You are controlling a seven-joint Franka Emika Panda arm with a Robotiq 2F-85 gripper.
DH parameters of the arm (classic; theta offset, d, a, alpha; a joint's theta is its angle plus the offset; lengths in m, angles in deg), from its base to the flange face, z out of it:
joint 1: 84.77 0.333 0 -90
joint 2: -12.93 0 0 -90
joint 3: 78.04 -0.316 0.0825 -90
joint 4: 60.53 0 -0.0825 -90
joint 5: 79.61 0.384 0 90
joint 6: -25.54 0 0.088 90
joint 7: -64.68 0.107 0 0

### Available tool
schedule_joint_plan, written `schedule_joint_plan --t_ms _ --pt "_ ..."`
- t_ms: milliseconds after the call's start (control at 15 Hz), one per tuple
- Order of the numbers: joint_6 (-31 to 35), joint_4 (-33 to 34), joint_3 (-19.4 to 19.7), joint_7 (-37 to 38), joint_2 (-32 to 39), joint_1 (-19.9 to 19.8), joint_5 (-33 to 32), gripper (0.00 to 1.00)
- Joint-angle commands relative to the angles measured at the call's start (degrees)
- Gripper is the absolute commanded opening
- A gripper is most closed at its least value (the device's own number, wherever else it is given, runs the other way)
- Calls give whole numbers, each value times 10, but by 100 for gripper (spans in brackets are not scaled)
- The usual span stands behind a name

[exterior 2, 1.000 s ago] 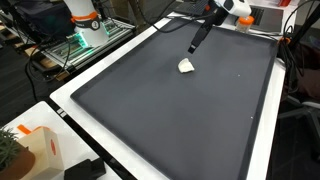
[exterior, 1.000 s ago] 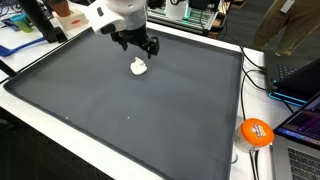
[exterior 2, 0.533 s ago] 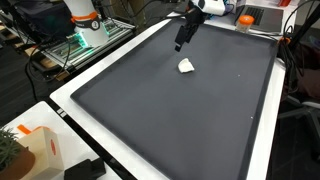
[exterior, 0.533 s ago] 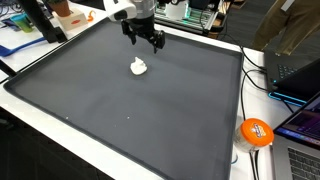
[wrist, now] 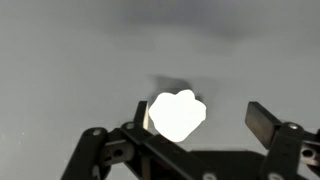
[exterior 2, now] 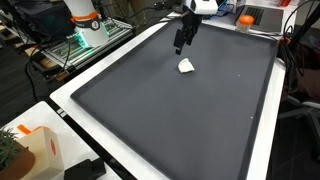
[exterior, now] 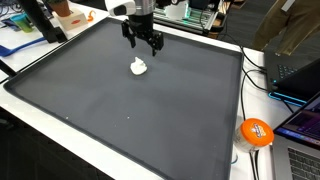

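A small white crumpled lump [exterior: 139, 67] lies on the dark grey mat [exterior: 150, 120] toward its far side; in another exterior view it shows as the white lump [exterior 2: 186, 66]. My gripper [exterior: 143, 44] hangs above and just beyond it, jaws open and empty, also seen as the gripper [exterior 2: 181, 46]. In the wrist view the lump [wrist: 176, 114] glows overexposed on the mat below, close to one fingertip [wrist: 144, 117], with the gripper [wrist: 203, 122] spread wide around nothing.
The mat lies on a white table [exterior: 120, 150]. An orange round object [exterior: 256, 131] and laptops sit past one edge. A robot base [exterior 2: 84, 22] and wire rack stand behind the mat; an orange-and-white box [exterior 2: 30, 150] sits near a corner.
The gripper has sunk a little and drawn back from the lump toward the mat's far edge, mostly over the first half second. The lump has not moved.
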Motion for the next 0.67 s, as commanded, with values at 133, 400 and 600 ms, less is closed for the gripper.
schedule_joint_plan --t_ms 133,400,600 --pt "232 -181 8 44 -89 -14 9 100" --pt "371 -264 26 81 -127 -8 -12 100" --pt "359 -240 20 61 -105 -12 0 100"
